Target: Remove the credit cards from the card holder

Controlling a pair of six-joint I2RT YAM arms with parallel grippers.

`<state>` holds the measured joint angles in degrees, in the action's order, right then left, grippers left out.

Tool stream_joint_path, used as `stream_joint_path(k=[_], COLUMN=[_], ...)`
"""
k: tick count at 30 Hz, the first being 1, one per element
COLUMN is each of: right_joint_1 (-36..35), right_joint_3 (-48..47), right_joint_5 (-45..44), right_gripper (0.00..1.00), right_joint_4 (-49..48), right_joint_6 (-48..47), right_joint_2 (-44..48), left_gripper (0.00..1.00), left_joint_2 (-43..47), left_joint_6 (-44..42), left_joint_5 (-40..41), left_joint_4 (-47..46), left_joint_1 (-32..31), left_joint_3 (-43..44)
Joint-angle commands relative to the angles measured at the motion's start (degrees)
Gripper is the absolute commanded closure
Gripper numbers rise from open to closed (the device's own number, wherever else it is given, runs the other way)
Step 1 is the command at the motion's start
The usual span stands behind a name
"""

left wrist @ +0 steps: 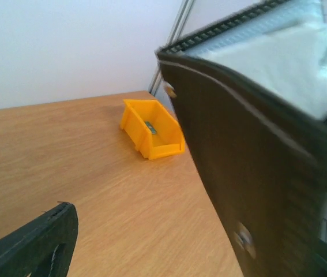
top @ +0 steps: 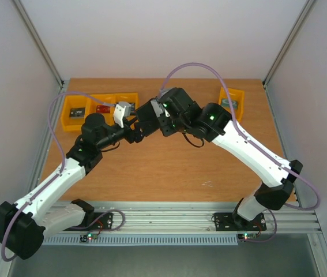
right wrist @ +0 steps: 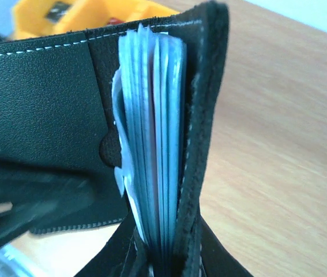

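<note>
Right end effector (right wrist: 166, 257) clamped on card holder (right wrist: 48, 104) edge, holder raised above tabletop (right wrist: 278, 144). Left end effector (top: 133, 131) spread wide, just beside holder.

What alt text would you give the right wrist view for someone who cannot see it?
Close up, a black card holder fills the view, partly open, with a tight stack of thin pale blue leaves between its covers. Behind it are a wooden table and, blurred at top left, yellow bins.
</note>
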<state>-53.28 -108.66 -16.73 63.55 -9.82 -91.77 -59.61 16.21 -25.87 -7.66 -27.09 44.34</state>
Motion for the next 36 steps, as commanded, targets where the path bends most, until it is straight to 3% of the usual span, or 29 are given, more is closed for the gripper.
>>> stream_joint_path(k=[1, 5, 9, 14, 15, 18, 19, 23, 27, 31, 36], right_joint_1=[1.7, 4.7, 8.0, 8.6, 8.6, 8.8, 9.2, 12.6, 13.1, 13.1, 13.1], right_joint_3=[5.5, 8.7, 11.3, 12.6, 12.6, 13.6, 13.8, 15.0, 14.5, 14.3, 14.7], right_joint_5=[16.6, 31.0, 42.2, 50.3, 51.8, 53.0, 51.9, 48.1, 42.7, 37.1, 39.5], right_gripper=[0.99, 0.99, 0.99, 0.99, 0.99, 0.87, 0.79, 0.57, 0.43, 0.39, 0.35], right_joint_4=[-9.7, -12.6, -15.2, -16.7, -16.8, -17.1, -17.1, -15.7, -12.3, -11.4, -11.3], right_joint_6=[-5.7, -7.3, -7.6, -8.3, -8.5, -10.0, -10.1, -10.4, -11.8, -11.3, -12.3], right_joint_2=[7.3, 10.2, 12.6, 12.3, 12.1, 12.8, 13.4, 15.5, 16.5, 16.2, 15.5], left_gripper=[0.22, 0.33, 0.54, 0.58, 0.64, 0.97, 1.00, 1.00, 1.00, 1.00, 1.00], left_joint_2=[1.1, 1.9, 2.7, 2.8, 2.8, 3.1, 3.3, 4.1, 4.4, 4.5, 4.4], left_joint_6=[1.2, 0.8, 0.3, 0.1, 0.1, 0.1, 0.0, -0.3, -0.9, -0.7, 0.2], left_joint_5=[1.3, -4.6, -8.5, -13.0, -14.0, -14.6, -14.3, -13.4, -11.4, -10.6, -10.9], left_joint_4=[-4.0, -6.3, -8.1, -10.0, -10.1, -9.7, -9.5, -8.4, -7.0, -6.5, -7.1], left_joint_1=[-0.2, -0.2, -0.2, -0.2, -0.2, -0.2, -0.2, -0.2, -0.2, -0.2, -0.2], left_joint_3=[-0.3, -0.7, -1.0, -0.4, -0.3, -0.2, -0.3, -0.5, -0.4, -0.5, -0.4])
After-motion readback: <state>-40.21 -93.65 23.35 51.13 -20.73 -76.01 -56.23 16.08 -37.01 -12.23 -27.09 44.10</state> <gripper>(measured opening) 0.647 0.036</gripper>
